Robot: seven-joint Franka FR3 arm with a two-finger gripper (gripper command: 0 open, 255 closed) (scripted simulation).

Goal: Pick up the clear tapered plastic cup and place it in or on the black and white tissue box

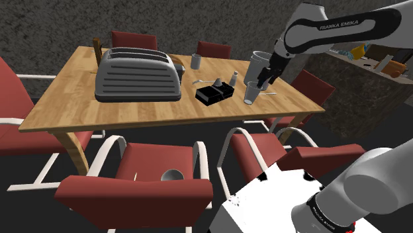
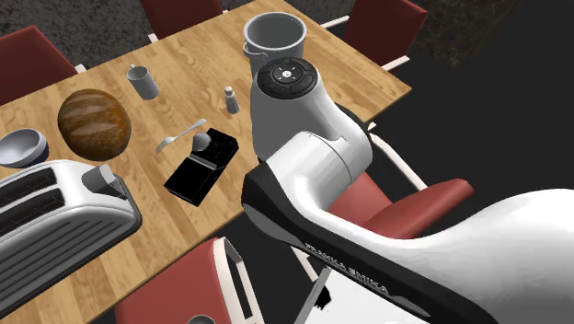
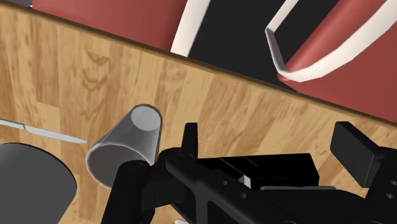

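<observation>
Grey and tapered, the plastic cup (image 1: 251, 93) stands on the wooden worktop (image 1: 73, 99) close to the long edge on the stand's side, toward the corner at the shoulder view's right. In that view its wider end is up. The tool (image 1: 264, 80) hangs just above and beside the cup, fingers apart and clasping nothing. In the wrist view the cup (image 3: 126, 147) lies outside the gap, just beside one finger (image 3: 191, 137). The tool (image 3: 272, 135) is therefore judged not yet aligned: the open fingers must straddle the cup wall before closing. The black tissue box (image 1: 213, 94) lies near the cup, farther along the same edge toward the worktop's middle, with a white tissue (image 2: 200, 141) bunched on top. The transfer is judged short and mostly sideways. Obstructions near the cup are:

- a large grey pot (image 1: 259, 61) just behind it toward the far edge, which limits approach from that side
- a thin piece of cutlery (image 3: 44, 132) flat on the worktop between cup and pot
- a small shaker (image 1: 233, 79) standing between pot and tissue box, close to the carry path

A fork (image 2: 180, 136) lies beside the box. The toaster (image 1: 137, 74), a small grey mug (image 1: 196, 61), a bread loaf (image 2: 92, 122) and a bowl (image 2: 20, 147) sit well apart toward the other end. Red chairs (image 1: 132, 188) line the edges below worktop level and are judged no hindrance.
</observation>
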